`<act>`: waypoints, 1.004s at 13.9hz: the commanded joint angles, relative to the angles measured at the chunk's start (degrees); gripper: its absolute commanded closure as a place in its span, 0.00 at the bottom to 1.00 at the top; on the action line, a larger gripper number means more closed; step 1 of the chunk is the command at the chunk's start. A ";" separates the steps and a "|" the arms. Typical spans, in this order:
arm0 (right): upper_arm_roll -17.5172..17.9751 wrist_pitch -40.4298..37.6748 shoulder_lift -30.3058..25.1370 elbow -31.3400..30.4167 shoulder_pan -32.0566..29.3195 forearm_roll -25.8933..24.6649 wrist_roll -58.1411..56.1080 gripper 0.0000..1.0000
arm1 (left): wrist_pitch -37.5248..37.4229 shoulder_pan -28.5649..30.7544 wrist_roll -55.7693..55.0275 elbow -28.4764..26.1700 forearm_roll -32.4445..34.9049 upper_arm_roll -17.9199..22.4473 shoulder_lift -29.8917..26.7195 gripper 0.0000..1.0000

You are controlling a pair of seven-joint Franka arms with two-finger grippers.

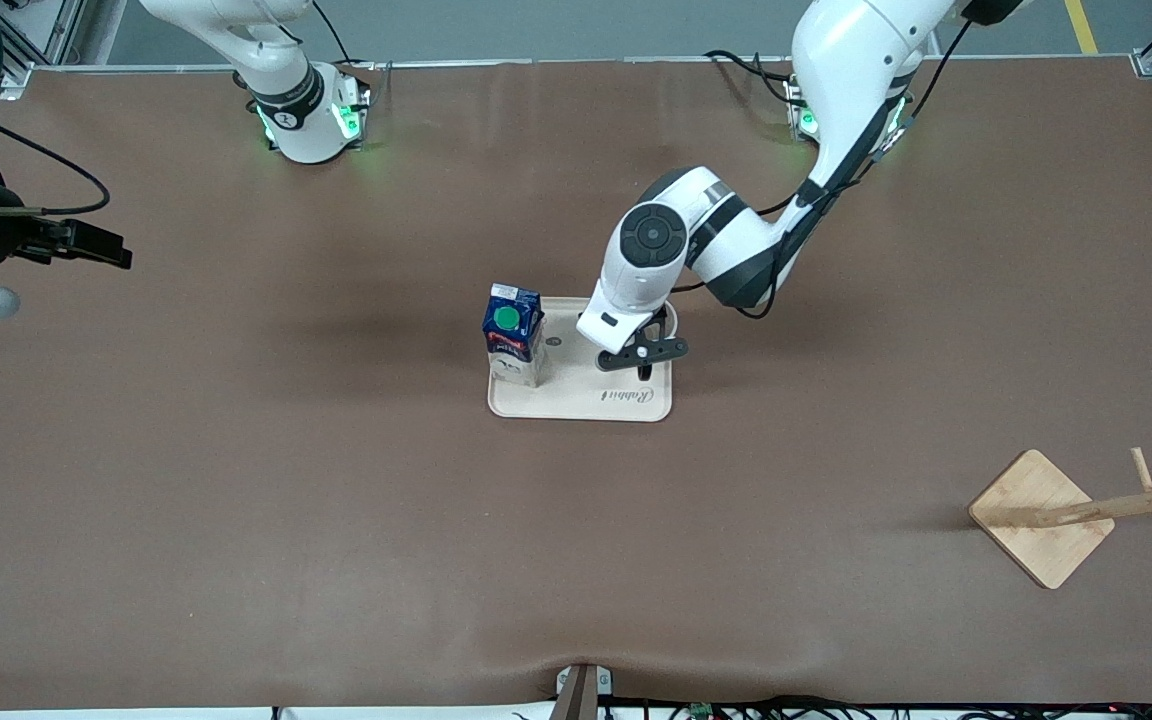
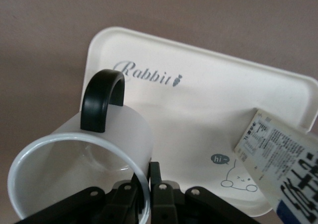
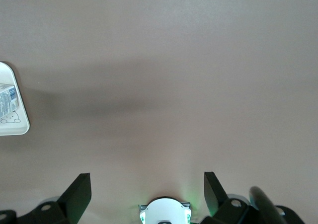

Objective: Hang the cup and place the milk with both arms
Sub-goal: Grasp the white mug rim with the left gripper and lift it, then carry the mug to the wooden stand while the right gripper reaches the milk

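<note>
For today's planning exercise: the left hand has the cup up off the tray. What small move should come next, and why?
Probably carry the lifted cup over toward the wooden rack. The left hand looks shut on its rim, the milk stands close beside it, and the wooden rack waits near the left arm's end. The right hand hangs open over bare table.

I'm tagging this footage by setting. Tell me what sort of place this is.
Most likely a robotics lab test bench, not a kitchen: two white robot arms are bolted to a brown-covered table framed by aluminium rails, and cables trail along its edges. The tray, milk carton and wooden cup rack look like staged props.
</note>
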 commanded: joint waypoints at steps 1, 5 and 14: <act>0.60 -1.26 0.37 1.39 0.22 -0.09 -0.29 0.00 | -3.52 2.23 -0.54 -0.79 1.32 0.07 -6.11 1.00; 0.60 -1.26 0.37 1.30 0.22 -0.09 -0.29 0.00 | -3.53 7.59 -0.02 -0.35 1.41 0.07 -9.99 1.00; 0.60 -1.62 2.38 1.04 8.39 8.60 11.48 0.00 | -3.88 22.52 5.16 -0.26 3.33 0.33 -13.16 1.00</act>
